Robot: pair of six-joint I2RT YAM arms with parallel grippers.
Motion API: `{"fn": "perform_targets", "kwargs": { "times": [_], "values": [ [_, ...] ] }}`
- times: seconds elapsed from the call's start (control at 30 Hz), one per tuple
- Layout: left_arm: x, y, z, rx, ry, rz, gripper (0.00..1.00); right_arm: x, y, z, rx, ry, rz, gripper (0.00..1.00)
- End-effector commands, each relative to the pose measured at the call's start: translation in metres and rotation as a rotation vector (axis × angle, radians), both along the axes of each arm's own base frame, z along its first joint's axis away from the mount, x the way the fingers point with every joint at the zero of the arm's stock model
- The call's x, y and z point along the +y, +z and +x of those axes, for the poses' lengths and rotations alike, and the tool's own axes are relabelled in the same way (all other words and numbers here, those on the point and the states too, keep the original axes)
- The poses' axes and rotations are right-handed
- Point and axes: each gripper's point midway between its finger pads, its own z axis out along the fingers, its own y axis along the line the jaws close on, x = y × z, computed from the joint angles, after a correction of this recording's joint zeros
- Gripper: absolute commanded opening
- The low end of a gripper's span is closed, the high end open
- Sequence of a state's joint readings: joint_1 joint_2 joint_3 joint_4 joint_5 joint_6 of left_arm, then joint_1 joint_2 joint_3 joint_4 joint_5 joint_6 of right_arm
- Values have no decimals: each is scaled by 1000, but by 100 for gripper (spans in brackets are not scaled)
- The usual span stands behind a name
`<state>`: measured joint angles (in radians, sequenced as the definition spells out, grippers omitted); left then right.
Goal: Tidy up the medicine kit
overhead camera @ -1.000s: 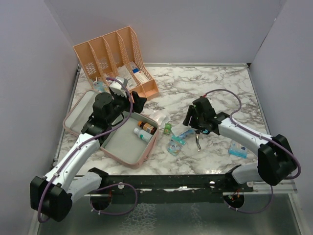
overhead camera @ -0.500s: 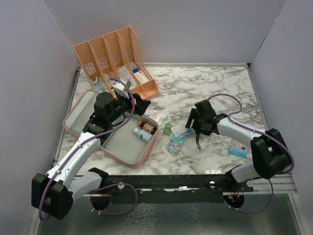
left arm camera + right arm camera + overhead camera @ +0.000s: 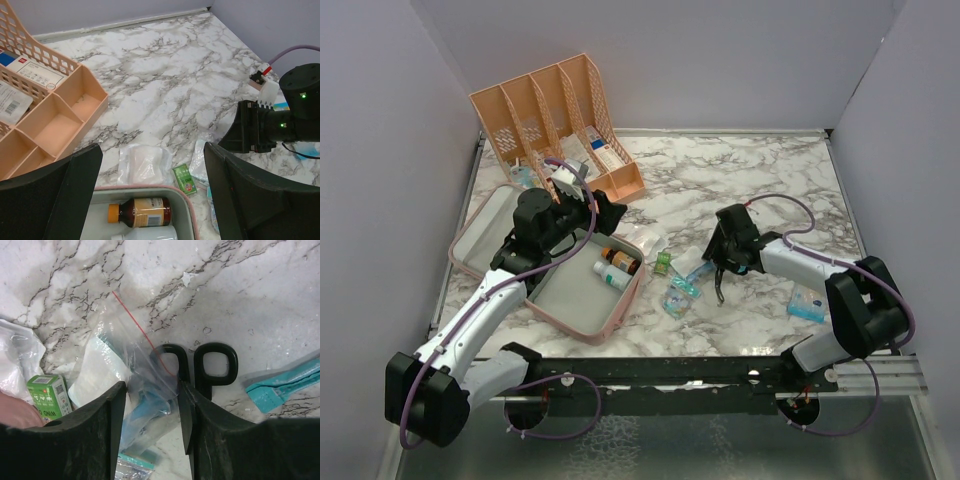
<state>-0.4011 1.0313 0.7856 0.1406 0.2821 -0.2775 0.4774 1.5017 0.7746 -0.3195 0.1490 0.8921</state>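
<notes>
Medicine kit (image 3: 565,292): open. Left end effector (image 3: 152,147): wide, empty. Right end effector (image 3: 152,390): narrowed around zip bag (image 3: 125,355); grip cannot be told.

Blades of scissors (image 3: 199,367) stick out in front of right gripper (image 3: 151,390)

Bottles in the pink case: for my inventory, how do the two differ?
The brown bottle is dark, orange-capped; the white bottle is pale. The brown bottle lies nearer the far rim of the pink case than the white bottle. Both lie on their sides, side by side.
</notes>
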Motion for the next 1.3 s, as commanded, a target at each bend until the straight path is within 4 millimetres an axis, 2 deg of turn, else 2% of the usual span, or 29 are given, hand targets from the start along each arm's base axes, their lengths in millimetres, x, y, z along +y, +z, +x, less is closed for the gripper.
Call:
{"fn": "perform_targets", "kwargs": {
  "times": [0.0,0.23,0.37,0.47,0.57,0.63,0.77,0.83,0.93,1.03,1.27],
  "values": [
    [5,-3,2,-7,27,8,86,-4,8,21,-91,21,-48,44],
    [5,-4,3,-5,31,9,86,0,16,31,-144,92,-72,39],
    [6,-4,3,-3,32,11,86,-1,13,34,-145,130,-106,49],
    [6,-5,3,-1,33,12,86,2,11,36,-149,157,-111,49],
    [6,-5,3,-1,33,12,87,7,14,40,-174,183,-99,43],
    [6,-6,3,0,34,14,86,7,16,44,-190,192,-107,34],
    [6,-6,3,0,36,16,86,-3,19,56,-227,184,-186,32],
    [6,-6,3,1,35,15,86,-4,23,62,-254,208,-214,27],
    [5,-7,3,7,30,11,86,16,38,67,-314,307,-154,11],
    [2,-9,2,22,21,-1,86,35,55,67,-366,369,-68,2],
    [-3,-11,0,70,2,-33,86,58,91,62,-435,468,39,1]
  ]
}}
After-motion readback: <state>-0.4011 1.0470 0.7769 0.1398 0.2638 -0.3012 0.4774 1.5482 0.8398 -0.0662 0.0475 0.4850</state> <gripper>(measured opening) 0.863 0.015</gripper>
